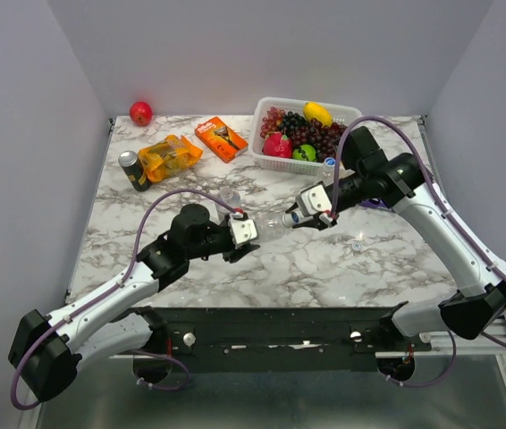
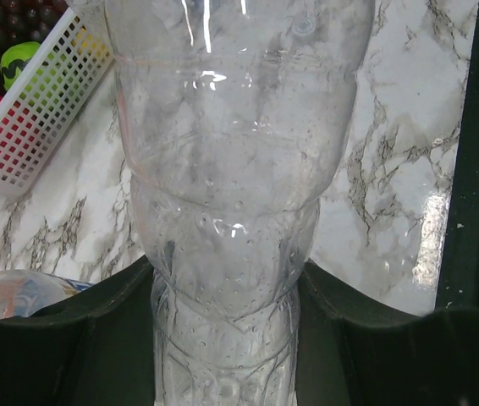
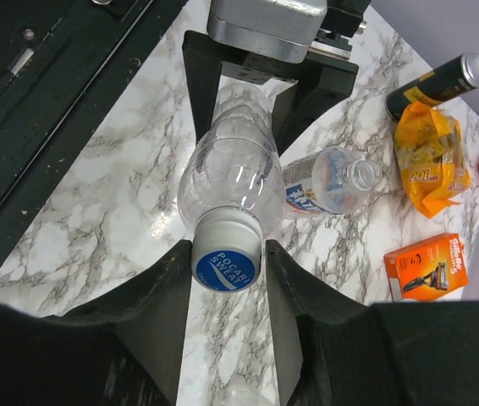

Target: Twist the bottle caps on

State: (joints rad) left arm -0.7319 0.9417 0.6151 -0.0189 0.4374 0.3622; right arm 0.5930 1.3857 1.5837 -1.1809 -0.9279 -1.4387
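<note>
The left gripper (image 1: 249, 234) is clamped on the lower body of a clear bottle (image 3: 222, 165), which lies level above the marble table (image 1: 378, 273), on the arm-base side of the white basket (image 1: 259, 134). The right gripper (image 3: 227, 254) is closing its fingers around the blue cap (image 3: 225, 262) on that bottle's neck. A second bottle (image 3: 331, 179), labelled and uncapped, lies on the table left of the basket and nearer the arms. A whitish cap (image 1: 357, 243) rests nearer the arms than the basket's right end.
</note>
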